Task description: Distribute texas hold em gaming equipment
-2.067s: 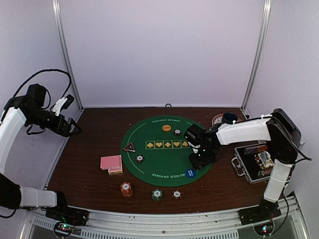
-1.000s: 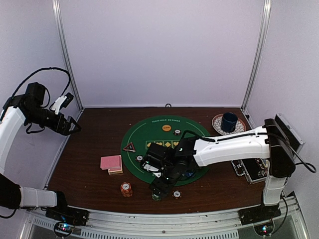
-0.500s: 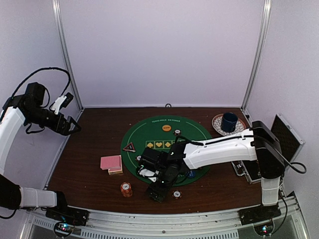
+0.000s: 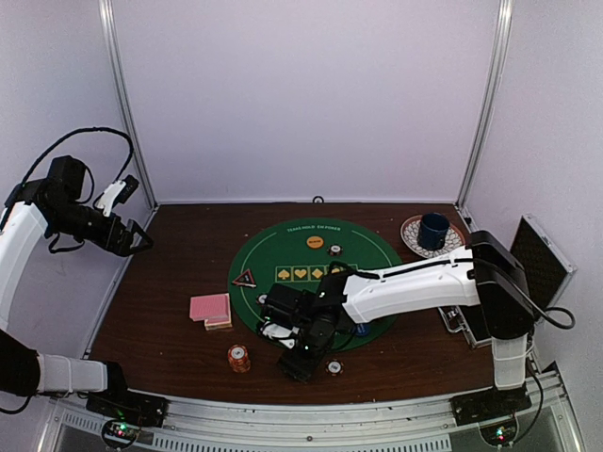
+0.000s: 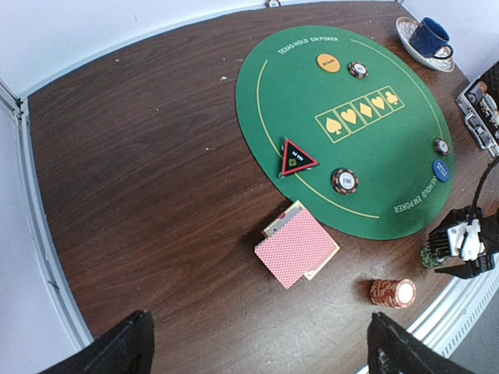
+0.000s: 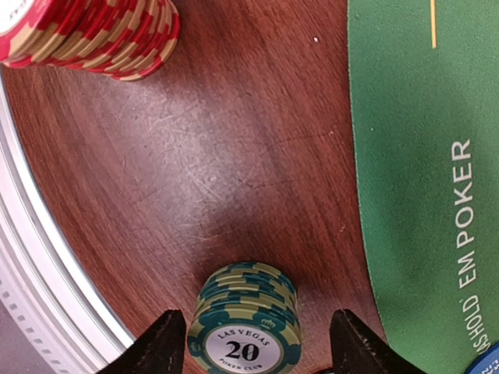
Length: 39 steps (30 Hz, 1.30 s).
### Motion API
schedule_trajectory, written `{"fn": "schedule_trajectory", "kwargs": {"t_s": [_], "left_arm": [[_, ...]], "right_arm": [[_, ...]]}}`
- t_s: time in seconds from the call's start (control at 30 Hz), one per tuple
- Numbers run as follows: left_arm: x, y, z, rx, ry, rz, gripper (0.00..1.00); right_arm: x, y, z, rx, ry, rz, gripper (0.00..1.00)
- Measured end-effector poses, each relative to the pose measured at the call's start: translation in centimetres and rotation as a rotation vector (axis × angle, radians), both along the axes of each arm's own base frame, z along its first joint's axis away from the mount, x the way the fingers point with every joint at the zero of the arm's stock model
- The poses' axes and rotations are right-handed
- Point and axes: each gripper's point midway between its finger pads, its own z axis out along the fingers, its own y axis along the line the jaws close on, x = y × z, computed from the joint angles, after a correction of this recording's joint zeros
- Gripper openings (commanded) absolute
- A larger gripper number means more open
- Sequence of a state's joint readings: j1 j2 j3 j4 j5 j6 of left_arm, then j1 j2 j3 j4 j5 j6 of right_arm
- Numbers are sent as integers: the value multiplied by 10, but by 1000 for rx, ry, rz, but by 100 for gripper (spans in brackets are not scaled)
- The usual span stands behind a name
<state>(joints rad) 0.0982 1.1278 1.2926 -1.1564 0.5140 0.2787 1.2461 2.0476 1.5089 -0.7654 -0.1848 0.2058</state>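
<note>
A green poker chip stack [image 6: 245, 327] marked 20 stands on the wood near the table's front edge. My right gripper [image 6: 257, 339] is open, one finger on each side of the stack with a gap at both. From above, the right gripper [image 4: 298, 360] covers that stack. A red chip stack [image 4: 238, 358] stands to its left and a single chip [image 4: 334, 367] to its right. Pink-backed cards [image 5: 298, 245] lie left of the green mat [image 5: 366, 148]. On the mat are the triangle marker [image 5: 297, 157], an orange button [image 5: 329, 62], a blue button [image 5: 441, 169] and loose chips. My left gripper [image 4: 132, 240] hangs open, high at the left.
A blue mug [image 4: 433, 231] on a patterned plate sits at the back right. The black case [image 4: 540, 252] stands open at the right edge, partly behind my right arm. A metal rail [image 6: 47, 257] runs along the table's front edge, close to both stacks.
My right arm swung from the mat's right side to the front edge, came down around the green chip stack, and its jaws widened. The left arm stayed still.
</note>
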Motion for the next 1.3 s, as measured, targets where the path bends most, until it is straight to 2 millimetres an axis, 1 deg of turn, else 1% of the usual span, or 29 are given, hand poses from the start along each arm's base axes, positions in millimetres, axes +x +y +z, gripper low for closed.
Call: {"fn": "schedule_trajectory", "kwargs": {"t_s": [0.13,0.37,0.47,0.6,0.83,0.93,1.0,1.13,1.2,1.3], "left_arm": [[0,0,0,0,1,0,98],[0,0,0,0,0,0,98],[0,0,0,0,1,1,98],[0,0,0,1,0,1,97],[0,0,0,0,1,1,98],[0,0,0,1,0,0,97],[0,0,0,0,1,1,98],[0,0,0,0,1,1,98],[0,0,0,0,1,1,98],[0,0,0,0,1,1,98]], "right_arm": [[0,0,0,1,-1,1,59],[-2,1,0,3,0,1,43],[-2,1,0,4,-1,2,39],[-2,2,1,5,1,3,36],[-1,0,4,-2,-5,3,36],[0,-2,12,-2,-16,1,36],[3,-1,20,8,-29,-2,36],[14,2,44,48,-62,-16,37],[24,1,55,66,-79,-31,36],[52,-3,70,90,-108,-86,36]]}}
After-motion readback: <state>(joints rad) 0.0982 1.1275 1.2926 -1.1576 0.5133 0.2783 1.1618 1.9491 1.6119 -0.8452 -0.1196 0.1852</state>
